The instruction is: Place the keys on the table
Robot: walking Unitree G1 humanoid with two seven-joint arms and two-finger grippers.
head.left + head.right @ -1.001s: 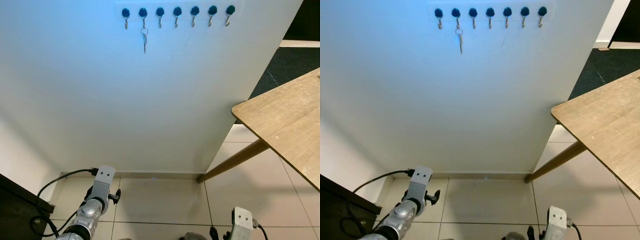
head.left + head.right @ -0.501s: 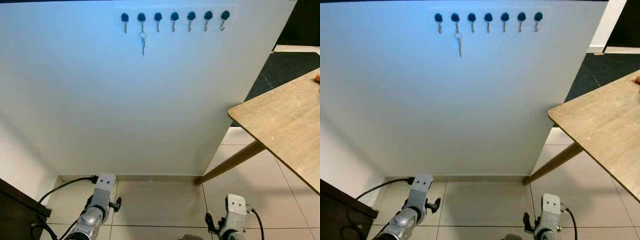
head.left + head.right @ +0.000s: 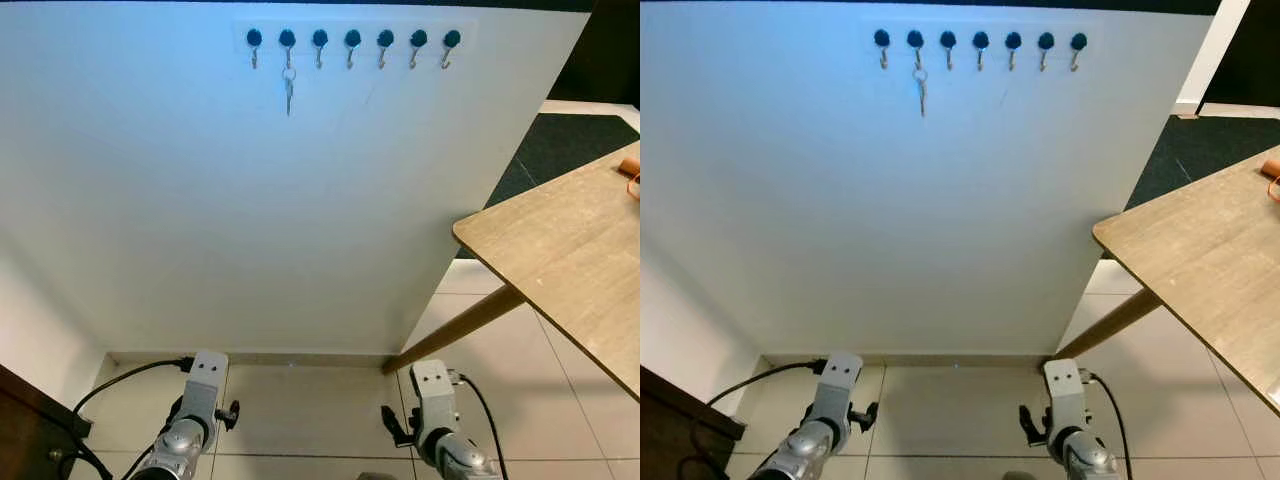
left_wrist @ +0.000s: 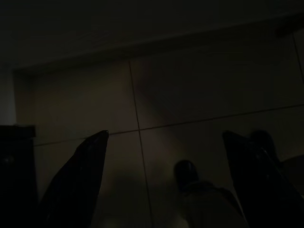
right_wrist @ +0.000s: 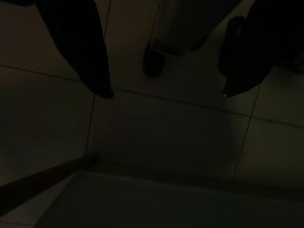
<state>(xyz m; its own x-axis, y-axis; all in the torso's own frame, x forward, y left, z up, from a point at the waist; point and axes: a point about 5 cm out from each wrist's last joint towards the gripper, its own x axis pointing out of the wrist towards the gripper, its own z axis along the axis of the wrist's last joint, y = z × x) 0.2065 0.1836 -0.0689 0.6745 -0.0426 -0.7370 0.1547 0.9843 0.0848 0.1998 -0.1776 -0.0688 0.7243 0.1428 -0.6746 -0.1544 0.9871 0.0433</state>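
1. Keys: a small silver key on a ring (image 3: 288, 88) hangs from the second black-knobbed hook from the left in the row of seven wall hooks (image 3: 352, 43), high on the white wall at the far side of the scene. It is still on its hook, as it was a second ago, so the pick-up has not begun.
2. What has changed: the right arm has risen further into the head view over the last second, and the whole view has shifted slightly, so the camera moved and the hooks and table did not. I judge the robot is squaring up to the wall before reaching.
3. Left gripper (image 4: 166, 183) hangs low on the near left over the tiled floor (image 3: 310, 400), its two black fingers spread apart with nothing between them.
4. Right gripper (image 5: 164, 92) hangs low on the near right, fingers likewise spread and empty.
5. Light wooden table (image 3: 560, 250), the goal, stands to the right, well apart from the key. A small orange object (image 3: 630, 167) lies at its far edge; I cannot tell what it is.
6. Containers: I see no containers here.
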